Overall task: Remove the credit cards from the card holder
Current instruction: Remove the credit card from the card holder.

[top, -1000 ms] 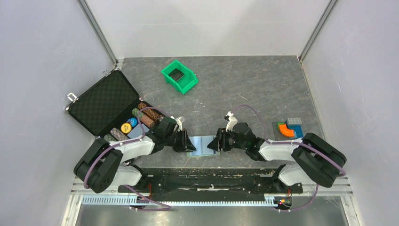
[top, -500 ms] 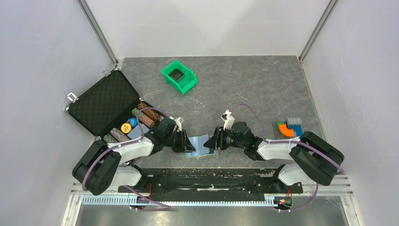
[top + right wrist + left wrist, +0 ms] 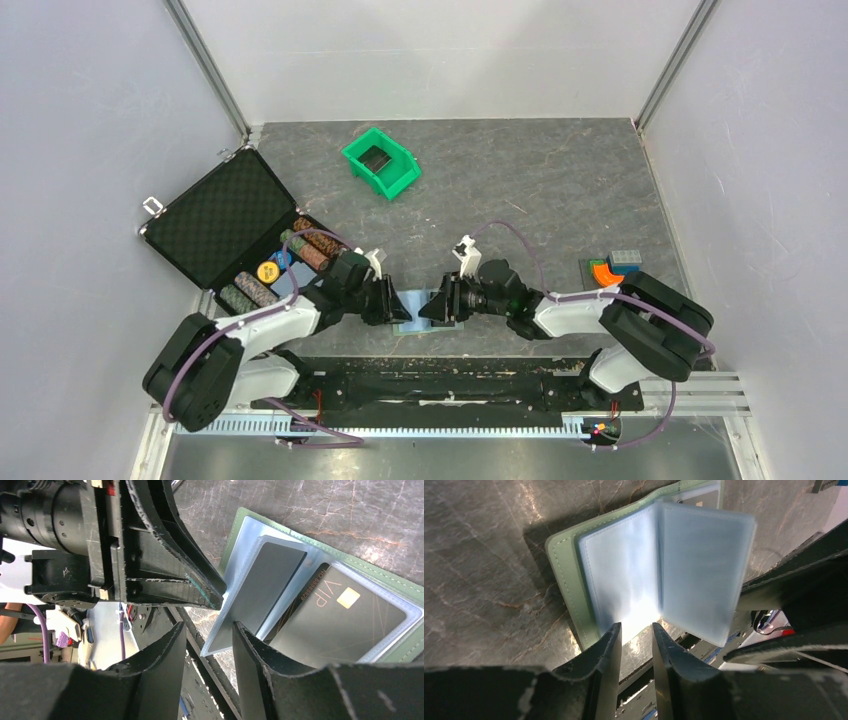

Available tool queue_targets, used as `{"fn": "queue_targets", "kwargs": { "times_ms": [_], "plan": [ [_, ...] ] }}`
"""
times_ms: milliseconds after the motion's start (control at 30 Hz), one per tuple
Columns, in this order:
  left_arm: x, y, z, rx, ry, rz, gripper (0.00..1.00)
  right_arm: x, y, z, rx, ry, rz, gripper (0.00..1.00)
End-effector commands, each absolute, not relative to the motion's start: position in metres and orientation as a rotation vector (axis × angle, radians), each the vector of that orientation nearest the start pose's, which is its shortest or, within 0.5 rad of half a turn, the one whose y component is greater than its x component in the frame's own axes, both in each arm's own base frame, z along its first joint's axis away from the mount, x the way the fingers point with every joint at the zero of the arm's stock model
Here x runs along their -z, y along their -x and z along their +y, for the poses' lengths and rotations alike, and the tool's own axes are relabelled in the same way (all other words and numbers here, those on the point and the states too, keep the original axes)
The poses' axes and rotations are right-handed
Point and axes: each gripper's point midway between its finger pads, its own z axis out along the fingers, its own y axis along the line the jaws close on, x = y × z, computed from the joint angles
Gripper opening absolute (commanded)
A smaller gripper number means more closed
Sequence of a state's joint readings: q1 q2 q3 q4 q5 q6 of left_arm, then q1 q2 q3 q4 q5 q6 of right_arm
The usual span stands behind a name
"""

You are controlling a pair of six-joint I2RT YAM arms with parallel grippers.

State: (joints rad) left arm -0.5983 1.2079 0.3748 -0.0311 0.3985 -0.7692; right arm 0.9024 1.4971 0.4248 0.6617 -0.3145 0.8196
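A dark marbled table (image 3: 520,190) carries a green bin (image 3: 380,163) at upper centre, an open black case (image 3: 222,222) at left, coloured blocks (image 3: 612,270) at right and a card holder (image 3: 415,305), spread open, at lower centre.

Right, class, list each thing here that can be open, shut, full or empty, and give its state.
card holder, lying spread open, one clear sleeve lifted.
credit cards, two showing, both inside sleeves.
black case, lid open, chips inside.
green bin, upright, dark item inside.
left gripper, jaws slightly apart at the holder's edge.
right gripper, jaws apart either side of the lifted sleeve's edge.
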Motion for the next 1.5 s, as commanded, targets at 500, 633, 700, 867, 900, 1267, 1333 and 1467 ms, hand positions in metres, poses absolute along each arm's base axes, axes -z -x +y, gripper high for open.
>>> {"fn": "queue_targets", "kwargs": {
  "times_ms": [500, 633, 700, 867, 900, 1267, 1333, 1467],
  "plan": [
    [-0.055, -0.171, -0.208, 0.904, 0.094, 2.588, 0.42, -0.083, -0.180, 0.357, -1.294, 0.350, 2.184, 0.20],
    [-0.060, -0.173, -0.206, 0.890, 0.097, 2.576, 0.42, -0.084, -0.182, 0.356, -1.270, 0.359, 2.182, 0.23],
    [-0.063, -0.175, -0.203, 0.867, 0.103, 2.564, 0.42, -0.084, -0.183, 0.356, -1.263, 0.367, 2.175, 0.25],
    [-0.071, -0.178, -0.195, 0.808, 0.059, 2.541, 0.42, -0.086, -0.186, 0.357, -1.236, 0.416, 2.147, 0.29],
    [-0.072, -0.178, -0.195, 0.804, 0.050, 2.545, 0.42, -0.085, -0.187, 0.358, -1.228, 0.426, 2.148, 0.29],
    [-0.060, -0.173, -0.214, 0.937, 0.014, 2.573, 0.37, -0.079, -0.192, 0.366, -1.215, 0.463, 2.161, 0.30],
    [-0.055, -0.173, -0.216, 0.946, 0.013, 2.582, 0.34, -0.075, -0.195, 0.364, -1.180, 0.459, 2.174, 0.30],
    [-0.045, -0.172, -0.218, 0.950, 0.020, 2.597, 0.29, -0.063, -0.202, 0.359, -1.121, 0.456, 2.201, 0.30]
  ]
}}
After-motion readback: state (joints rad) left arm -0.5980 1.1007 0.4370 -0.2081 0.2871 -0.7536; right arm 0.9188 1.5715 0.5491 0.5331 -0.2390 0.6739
